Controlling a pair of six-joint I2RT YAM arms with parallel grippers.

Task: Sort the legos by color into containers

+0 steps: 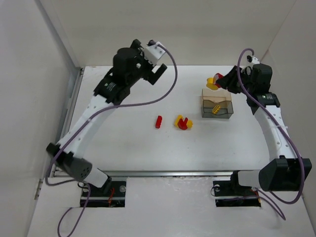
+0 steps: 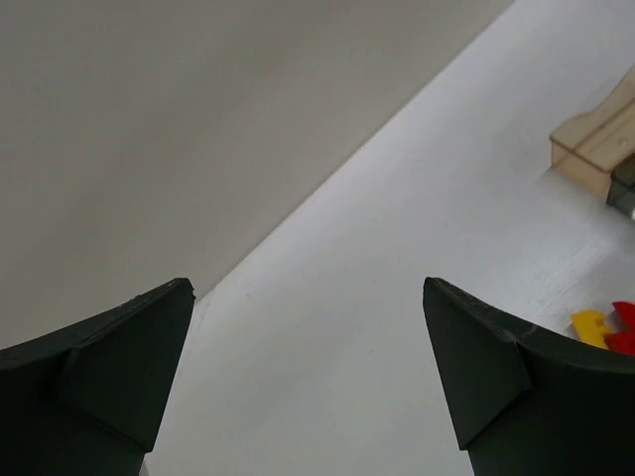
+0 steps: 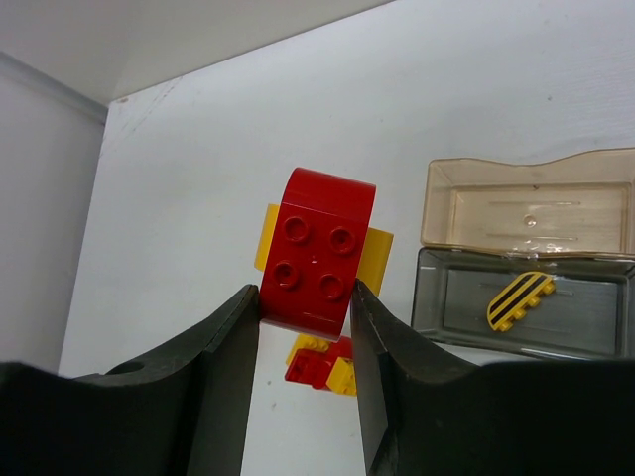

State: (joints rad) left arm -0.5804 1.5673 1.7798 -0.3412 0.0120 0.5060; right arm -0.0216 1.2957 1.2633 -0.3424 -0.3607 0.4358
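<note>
The right tool (image 3: 306, 293) is closed on a red-and-yellow clump (image 3: 317, 253). Its fingers pinch the two flanks of the red block, so the four studs face the wrist camera. The clump hangs above the counter (image 1: 123, 148) toward the far right corner, just beyond the far side of the containers (image 1: 224, 114) rather than over either of them. That looks deliberate. The clump carries both colours, so dropping it as it is would put a wrong colour in a tub, and I judge it has to be pulled apart first. The left tool (image 1: 157, 74) stands wide open with nothing between its fingers. It is near the far edge, slightly left of middle and well apart from every brick, probably placed to take the other half of the clump.

The held clump is a glossy red block, rounded along its top edge. A yellow part behind it shows as tabs on both sides. The containers sit near the right edge, with the beige tub (image 3: 476, 208) on the far side touching the greyish tub (image 3: 456, 297) on the near side. The beige one looks empty, and the greyish one holds a yellow striped piece (image 3: 521, 299) marked with black bars. Near the middle of the counter lie a lone red brick (image 1: 158, 121) and, just to its right, a second red-and-yellow clump (image 1: 183, 122). Neither is sorted yet.
</note>
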